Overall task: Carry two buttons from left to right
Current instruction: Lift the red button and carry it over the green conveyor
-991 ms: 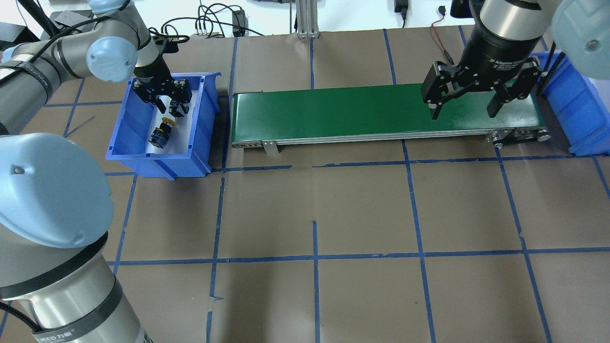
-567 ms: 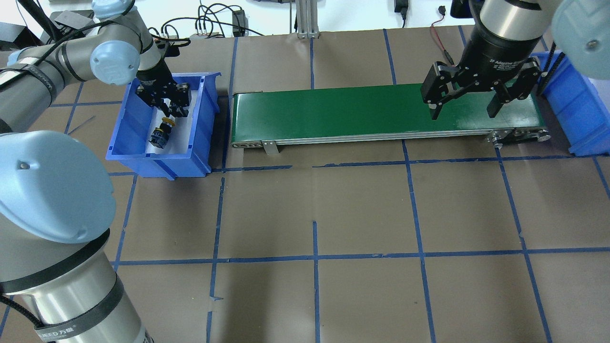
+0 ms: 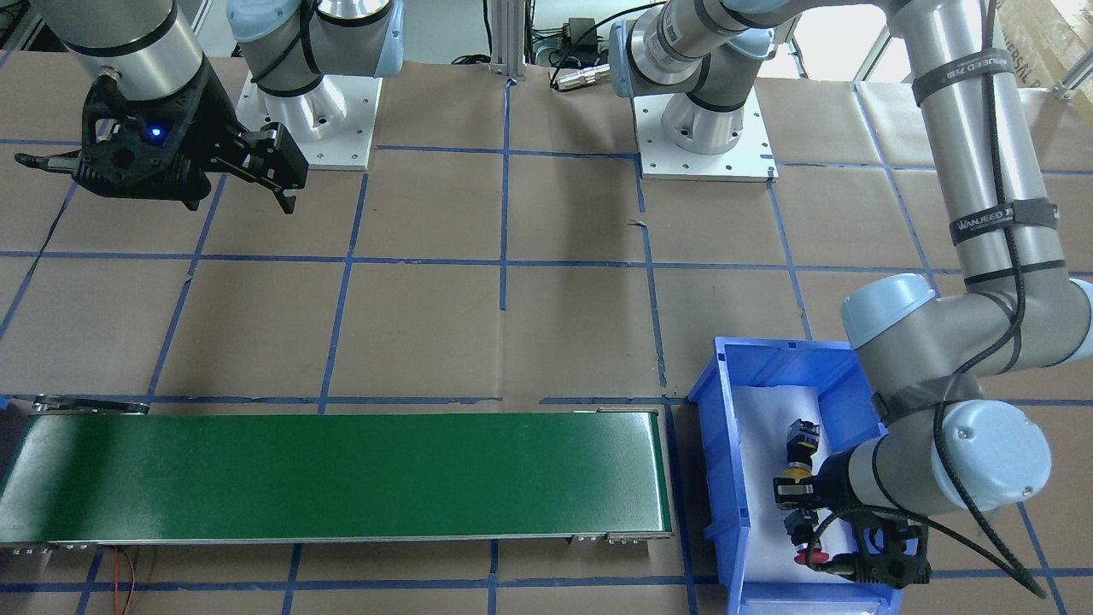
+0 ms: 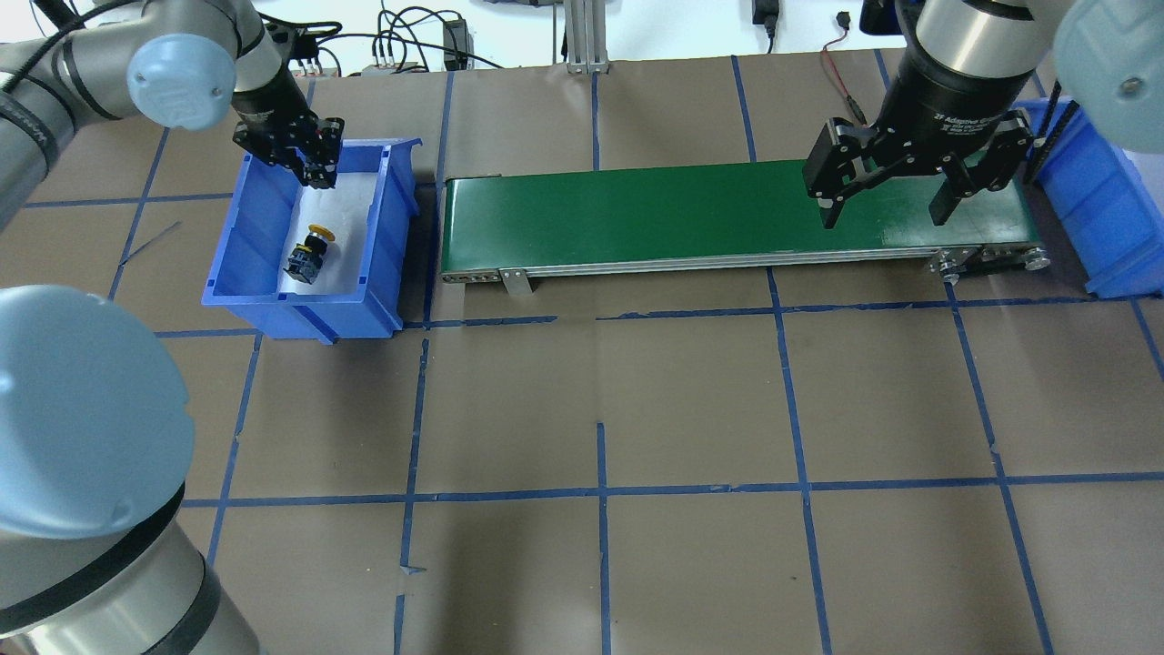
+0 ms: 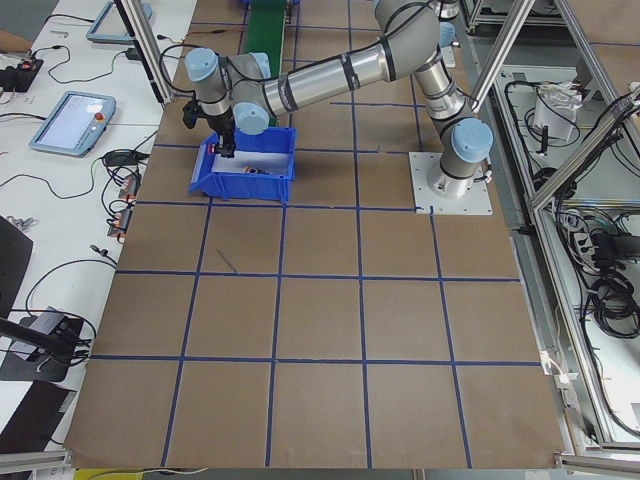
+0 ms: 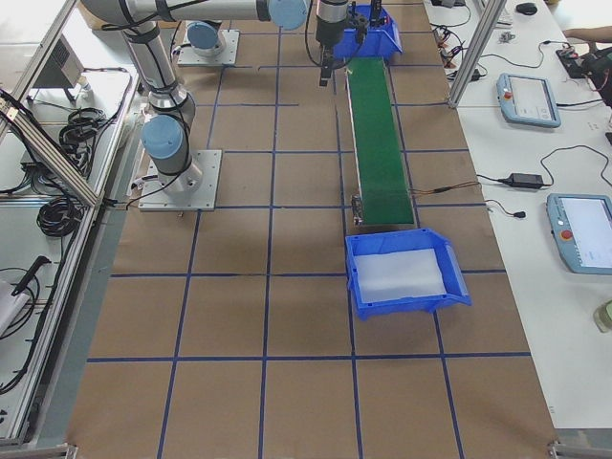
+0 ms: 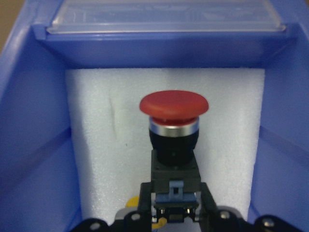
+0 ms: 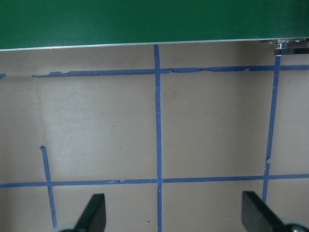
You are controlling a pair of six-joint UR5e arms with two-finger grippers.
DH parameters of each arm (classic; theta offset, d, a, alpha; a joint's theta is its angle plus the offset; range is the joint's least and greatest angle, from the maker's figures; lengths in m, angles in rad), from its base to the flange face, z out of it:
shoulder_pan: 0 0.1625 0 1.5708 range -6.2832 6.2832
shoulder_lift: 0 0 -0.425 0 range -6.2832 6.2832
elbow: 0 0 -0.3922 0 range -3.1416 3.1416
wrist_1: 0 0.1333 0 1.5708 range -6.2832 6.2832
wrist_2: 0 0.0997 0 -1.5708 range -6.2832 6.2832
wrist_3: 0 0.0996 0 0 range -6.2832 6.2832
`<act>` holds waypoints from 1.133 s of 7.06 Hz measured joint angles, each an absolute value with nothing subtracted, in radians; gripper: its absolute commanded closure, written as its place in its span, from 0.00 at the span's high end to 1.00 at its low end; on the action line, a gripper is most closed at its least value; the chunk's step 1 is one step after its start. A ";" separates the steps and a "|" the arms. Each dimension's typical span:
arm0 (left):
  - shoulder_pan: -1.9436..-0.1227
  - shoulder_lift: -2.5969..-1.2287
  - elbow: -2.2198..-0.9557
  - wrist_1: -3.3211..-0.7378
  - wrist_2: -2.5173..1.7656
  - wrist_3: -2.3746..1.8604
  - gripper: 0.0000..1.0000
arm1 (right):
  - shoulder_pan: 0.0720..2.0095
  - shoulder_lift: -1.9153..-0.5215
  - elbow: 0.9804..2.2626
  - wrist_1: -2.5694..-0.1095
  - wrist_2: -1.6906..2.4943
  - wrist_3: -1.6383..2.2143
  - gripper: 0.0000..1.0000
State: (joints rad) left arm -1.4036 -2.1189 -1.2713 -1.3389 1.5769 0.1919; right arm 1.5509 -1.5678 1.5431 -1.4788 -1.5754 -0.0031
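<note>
The left tool (image 4: pixel 314 168) is clamped on the black body of the red button (image 7: pixel 174 104), whose mushroom cap points away from the wrist. It holds the button over the white foam lining, at the 12 o'clock end of the blue bin (image 4: pixel 238 232) in the overhead view. The yellow button (image 4: pixel 307 250) lies on its side on the foam, at 6 o'clock from that tool and apart from it. The bin stands at the bench's (image 4: pixel 691 400) 10 o'clock. The right tool (image 4: pixel 882 220) hangs over the bare table beside the green conveyor belt (image 4: pixel 637 214), fingers spread wide and holding nothing.
</note>
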 measured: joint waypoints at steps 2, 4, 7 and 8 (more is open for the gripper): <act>-1.418 -1.997 -1.271 -1.425 1.573 0.146 0.33 | 1.551 -1.568 1.543 -1.479 -1.575 -0.003 1.00; -1.495 -1.949 -1.271 -1.454 1.569 0.037 0.33 | 1.551 -1.568 1.543 -1.479 -1.575 -0.003 1.00; -1.637 -1.986 -1.283 -1.436 1.544 -0.170 0.33 | 1.551 -1.568 1.543 -1.479 -1.575 -0.003 1.00; -1.673 -2.011 -1.284 -1.426 1.516 -0.214 0.33 | 1.551 -1.568 1.543 -1.479 -1.575 -0.003 1.00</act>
State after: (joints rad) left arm -1.6733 -2.0106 -1.2843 -1.4256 1.5160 -0.2136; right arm 1.5509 -1.5677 1.5432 -1.4788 -1.5754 -0.0030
